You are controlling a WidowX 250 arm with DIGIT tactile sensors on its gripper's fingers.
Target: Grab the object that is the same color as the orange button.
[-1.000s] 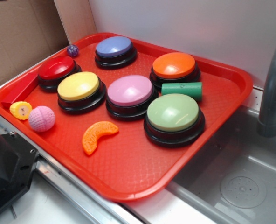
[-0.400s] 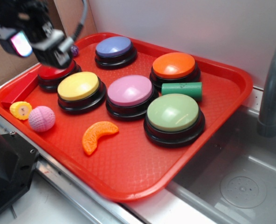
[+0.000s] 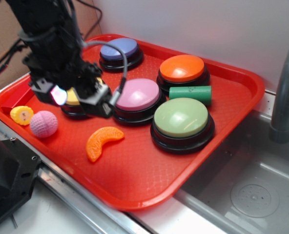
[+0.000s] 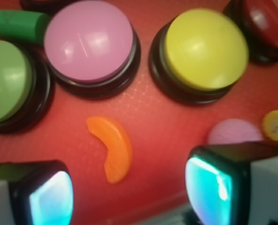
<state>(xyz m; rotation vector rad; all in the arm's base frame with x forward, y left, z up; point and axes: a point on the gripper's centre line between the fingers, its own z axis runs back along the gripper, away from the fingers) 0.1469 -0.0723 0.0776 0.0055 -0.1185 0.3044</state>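
The orange crescent object [image 3: 102, 142] lies on the red tray [image 3: 149, 180] near its front edge, in front of the pink button. In the wrist view the object [image 4: 112, 147] sits just ahead of the gap between my fingers, untouched. The orange button [image 3: 182, 68] stands at the back right of the tray. My gripper [image 3: 81, 100] hovers over the yellow button, above and behind the object. In the wrist view the gripper [image 4: 129, 197] is open, with nothing between its glowing pads [image 4: 52, 200].
Pink [image 3: 136, 95], green [image 3: 182, 118], blue [image 3: 119, 49] and yellow [image 4: 205, 49] buttons fill the tray, with a red button [image 4: 266, 23] behind. A green cylinder [image 3: 190, 92], pink ball [image 3: 43, 124] and yellow corn toy [image 3: 21, 115] lie around. A grey faucet [image 3: 286, 92] and sink are right.
The arm has come in from the upper left and dropped forward and right, from over the red button to over the yellow button. The objects on the tray have not moved.
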